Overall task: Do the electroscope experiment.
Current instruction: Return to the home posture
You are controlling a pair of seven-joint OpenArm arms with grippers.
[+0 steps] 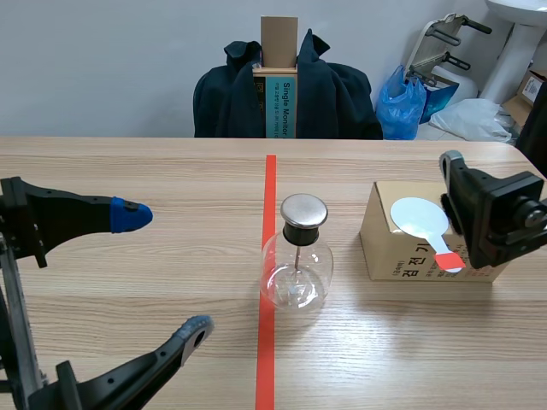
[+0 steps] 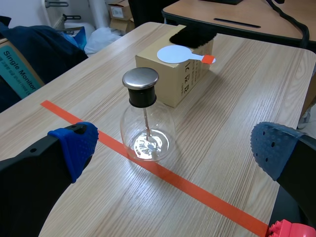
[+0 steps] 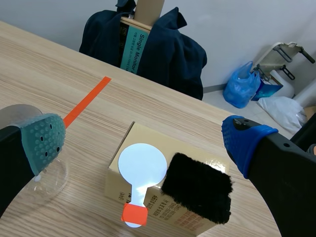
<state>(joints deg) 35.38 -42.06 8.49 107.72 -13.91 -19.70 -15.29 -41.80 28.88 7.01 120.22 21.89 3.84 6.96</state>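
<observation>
On box (image 1: 386,249), scene view, rt pincer (image 3: 144,142) hides fur pad (image 3: 197,186)

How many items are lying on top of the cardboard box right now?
2. A white disc paddle with a red handle end lies on the cardboard box, nearer the electroscope flask. A black fur pad lies right beside it. Nothing else shows there.

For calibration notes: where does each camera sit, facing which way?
Scene view: between the arms, facing forward at flask and box; left arm, right arm show.
Left wrist view: above left end effector, facing flask; open fingers show.
Right wrist view: above right end effector, facing box; open fingers show.
Both wrist views share the box's white disc.
</observation>
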